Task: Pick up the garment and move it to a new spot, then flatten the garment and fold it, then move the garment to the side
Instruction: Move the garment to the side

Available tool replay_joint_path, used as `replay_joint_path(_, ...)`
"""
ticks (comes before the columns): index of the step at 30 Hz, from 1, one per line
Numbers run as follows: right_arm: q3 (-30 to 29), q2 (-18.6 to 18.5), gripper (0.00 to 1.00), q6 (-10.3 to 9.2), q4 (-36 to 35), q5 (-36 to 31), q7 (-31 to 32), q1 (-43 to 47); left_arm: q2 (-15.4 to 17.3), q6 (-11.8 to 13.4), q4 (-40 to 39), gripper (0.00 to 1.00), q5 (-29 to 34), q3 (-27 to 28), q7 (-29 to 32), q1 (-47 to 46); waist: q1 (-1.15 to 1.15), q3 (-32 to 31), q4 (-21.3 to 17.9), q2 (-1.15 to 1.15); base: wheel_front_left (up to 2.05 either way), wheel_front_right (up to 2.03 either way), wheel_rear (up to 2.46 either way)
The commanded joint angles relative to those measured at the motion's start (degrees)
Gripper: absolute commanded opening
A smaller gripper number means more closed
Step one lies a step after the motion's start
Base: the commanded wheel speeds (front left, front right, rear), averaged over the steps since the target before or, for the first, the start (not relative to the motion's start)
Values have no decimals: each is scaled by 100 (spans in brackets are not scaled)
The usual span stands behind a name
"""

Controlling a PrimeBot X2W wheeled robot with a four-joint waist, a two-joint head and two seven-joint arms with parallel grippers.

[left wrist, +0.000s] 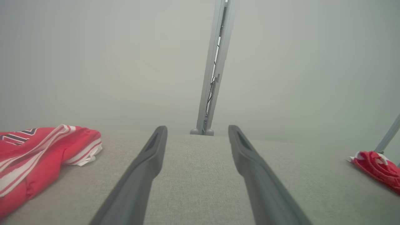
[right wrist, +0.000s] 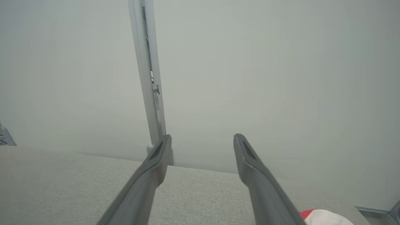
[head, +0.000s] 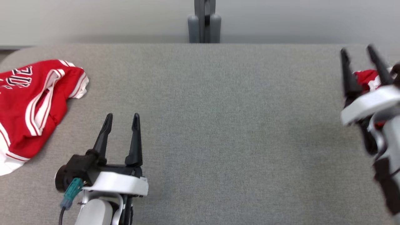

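Note:
A crumpled red garment [head: 34,103] with white stripes and lettering lies at the table's left edge; it also shows in the left wrist view [left wrist: 40,150]. My left gripper [head: 122,120] hovers open and empty just right of it, clear of the cloth, with its fingers apart [left wrist: 197,131]. A second red and white cloth [head: 367,78] lies at the far right, partly hidden behind my right gripper [head: 357,50]. That gripper is open with nothing between its fingers [right wrist: 202,140], and the cloth [right wrist: 322,217] peeks in low on its right. The same cloth [left wrist: 378,165] sits far right in the left wrist view.
The grey fabric table [head: 218,125] stretches between the two grippers. A grey post [head: 204,22] stands behind the table's far edge at the middle, against a pale wall. The table's left corner is rounded.

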Motion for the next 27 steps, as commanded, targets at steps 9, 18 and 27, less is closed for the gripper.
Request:
replay_joint_path(9, -1214, 1169, 100, 1, -1385, -1319, -21, 2030, 23, 28, 37, 100, -37, 398, -1, 488, 0, -583, 46, 0, 0, 0, 0)
replay_joint_path(18, -1386, 1568, 100, 1, -2068, -1915, -21, 3024, 22, 26, 120, 100, 381, 259, -1, 757, 0, -811, 114, 0, 0, 0, 0)
replay_joint_path(27, -1415, 1586, 100, 1, -2129, -1526, -21, 3240, 24, 10, 254, 100, 278, 177, -2, 741, 0, -890, 65, 0, 0, 0, 0)
